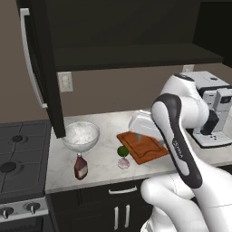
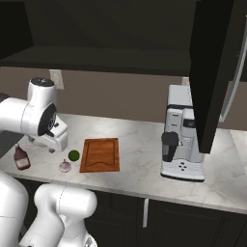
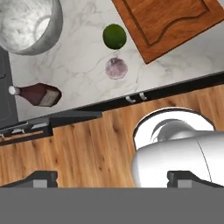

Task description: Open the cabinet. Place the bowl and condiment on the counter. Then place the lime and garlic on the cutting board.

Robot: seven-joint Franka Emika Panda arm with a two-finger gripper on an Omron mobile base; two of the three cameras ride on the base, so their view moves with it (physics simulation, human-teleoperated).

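My pincer (image 3: 111, 178) hangs above the counter (image 3: 78, 65) w/ tips spread fully apart, empty, touching nothing. Bowl (image 3: 27, 24) sits upright at the counter's stove end. Sauce bottle (image 1: 81, 166) stands upright near the front edge, just in front of the bowl. Lime (image 3: 114, 36) & garlic (image 3: 116, 68) lie close together, just beside the cutting board (image 3: 168, 24), not on it. Cabinet door (image 1: 41, 68) is swung open.
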